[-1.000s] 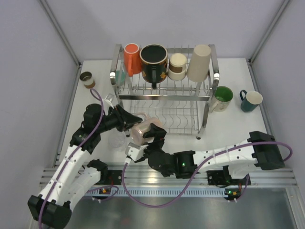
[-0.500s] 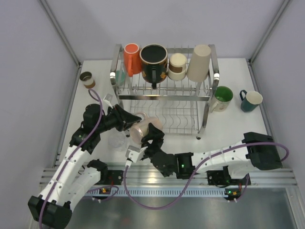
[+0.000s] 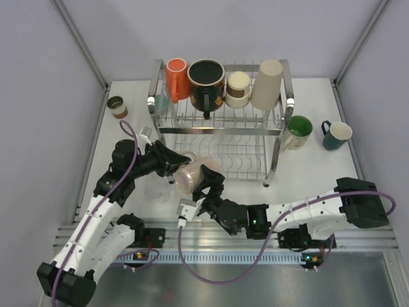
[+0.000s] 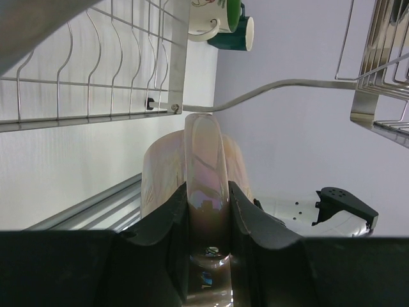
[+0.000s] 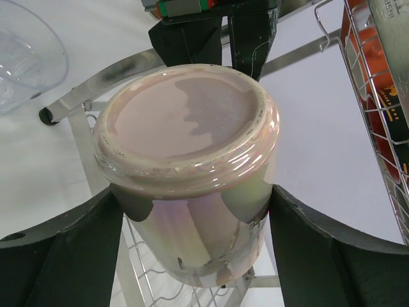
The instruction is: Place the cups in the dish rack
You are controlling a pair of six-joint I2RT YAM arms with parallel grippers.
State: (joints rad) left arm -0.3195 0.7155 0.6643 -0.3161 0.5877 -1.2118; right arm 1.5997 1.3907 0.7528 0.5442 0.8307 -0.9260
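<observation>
Pink mug [image 3: 190,174] is held on its side just in front of the dish rack [image 3: 276,150], by the lower tier's left corner. Its handle is clamped by the left gripper [image 4: 208,192]. Its body is flanked by the right gripper [image 5: 195,195], jaws spread wide. It's actually being squeezed there tbh.

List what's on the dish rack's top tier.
On the top tier of the dish rack, left to right: teal-tinted cup, orange cup, black patterned mug, brown-cream paper cup, tall beige cup. They cover the lower tier's rear, so anything there is unseen.
</observation>
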